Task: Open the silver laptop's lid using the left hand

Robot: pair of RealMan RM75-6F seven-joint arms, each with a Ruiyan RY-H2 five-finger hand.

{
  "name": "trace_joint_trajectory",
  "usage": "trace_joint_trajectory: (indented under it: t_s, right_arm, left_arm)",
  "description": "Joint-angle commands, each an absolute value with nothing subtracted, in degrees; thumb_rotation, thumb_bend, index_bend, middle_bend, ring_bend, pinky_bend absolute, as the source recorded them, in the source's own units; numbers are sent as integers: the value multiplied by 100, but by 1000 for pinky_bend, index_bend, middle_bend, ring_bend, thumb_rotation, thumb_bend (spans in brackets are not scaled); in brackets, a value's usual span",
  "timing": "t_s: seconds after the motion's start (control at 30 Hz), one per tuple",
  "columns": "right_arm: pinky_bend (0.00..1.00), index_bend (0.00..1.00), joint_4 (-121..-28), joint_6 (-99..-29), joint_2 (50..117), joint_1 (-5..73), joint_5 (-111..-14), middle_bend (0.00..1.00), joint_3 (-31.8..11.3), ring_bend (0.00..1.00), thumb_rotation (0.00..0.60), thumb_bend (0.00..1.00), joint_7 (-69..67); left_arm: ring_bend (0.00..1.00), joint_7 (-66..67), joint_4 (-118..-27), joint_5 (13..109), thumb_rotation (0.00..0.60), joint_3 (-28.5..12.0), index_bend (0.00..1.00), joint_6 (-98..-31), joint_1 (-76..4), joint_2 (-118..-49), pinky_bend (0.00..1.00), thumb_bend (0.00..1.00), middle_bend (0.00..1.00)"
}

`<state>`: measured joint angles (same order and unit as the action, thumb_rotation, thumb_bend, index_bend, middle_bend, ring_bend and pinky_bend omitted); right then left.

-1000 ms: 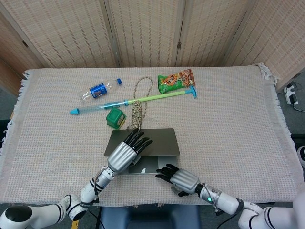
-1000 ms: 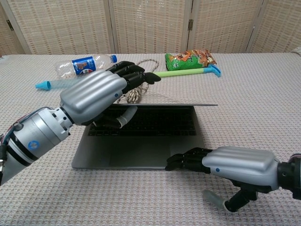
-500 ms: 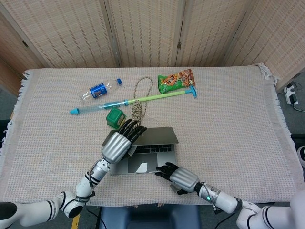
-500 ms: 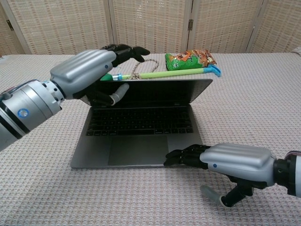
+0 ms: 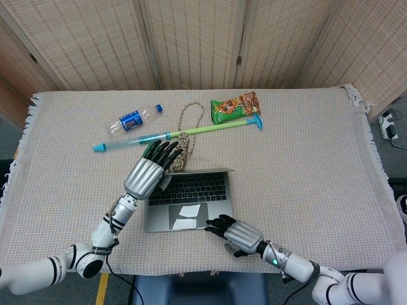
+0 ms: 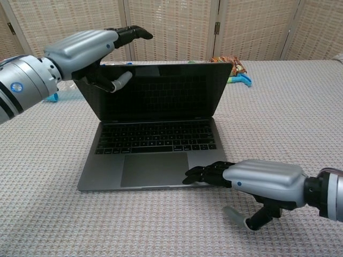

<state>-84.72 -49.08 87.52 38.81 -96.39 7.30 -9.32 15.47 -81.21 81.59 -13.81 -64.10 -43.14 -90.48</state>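
— Both hands are on the laptop (image 6: 155, 144), then?

— Yes. My left hand (image 6: 88, 51) is up at the top left corner of the lid (image 6: 155, 91). The fingers (image 6: 128, 33) reach over the top edge and past it, and the thumb (image 6: 119, 81) lies against the dark screen side, so the corner sits between thumb and fingers. How tightly I pinch it I cannot tell.

— And the lid itself?

— Raised, leaning a little forward from upright, the keyboard (image 6: 154, 143) fully uncovered below my left thumb.

— Your right hand?

— My right hand (image 6: 252, 179) lies palm down at the near right corner of the base. Its fingertips (image 6: 201, 174) rest on the deck just right of the trackpad (image 6: 154, 168); the thumb hangs below, over the cloth (image 6: 300, 107), holding nothing.

— What lies beyond your left fingers?

— From the head view, a green box (image 5: 150, 150) is mostly hidden just under them, a coiled rope (image 5: 185, 136) sits just to their right, and a long green-and-blue stick (image 5: 191, 132) crosses beyond. A bottle (image 5: 132, 119) lies past the stick, to the left, and a snack bag (image 5: 236, 107) lies far off to the right, near the stick's blue handle.
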Motion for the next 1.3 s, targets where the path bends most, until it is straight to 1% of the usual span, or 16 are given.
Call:
trace_joint_trajectory:
  t_s: [0.03, 0.23, 0.7, 1.1, 1.3]
  right_arm:
    - [0, 0, -8463, -4900, 8767, 3899, -9613, 0, 717, 18, 600, 691, -931]
    - [0, 0, -8455, -4894, 8789, 3930, -9552, 0, 690, 17, 600, 691, -906]
    - [0, 0, -8431, -4852, 8836, 3990, -9417, 0, 649, 24, 600, 691, -870]
    - [0, 0, -8374, -4890, 8894, 3994, -9392, 0, 660, 23, 600, 691, -844]
    - [0, 0, -8400, -4981, 8852, 3972, -9428, 0, 687, 20, 600, 691, -859]
  left_arm:
    - [0, 1651, -8171, 7928, 600, -1506, 0, -6299, -4367, -8936, 0, 558, 10]
    - [0, 1706, -8093, 7651, 600, -1654, 0, -6242, -4444, -8864, 0, 539, 7]
    - [0, 1752, -7545, 6800, 600, -1961, 0, -5866, -4693, -8810, 0, 523, 6]
    - [0, 1725, -7076, 6121, 600, -2057, 0, -5573, -4766, -8706, 0, 515, 5]
    - [0, 1527, -7204, 6083, 600, -1968, 0, -5636, -4606, -8537, 0, 514, 5]
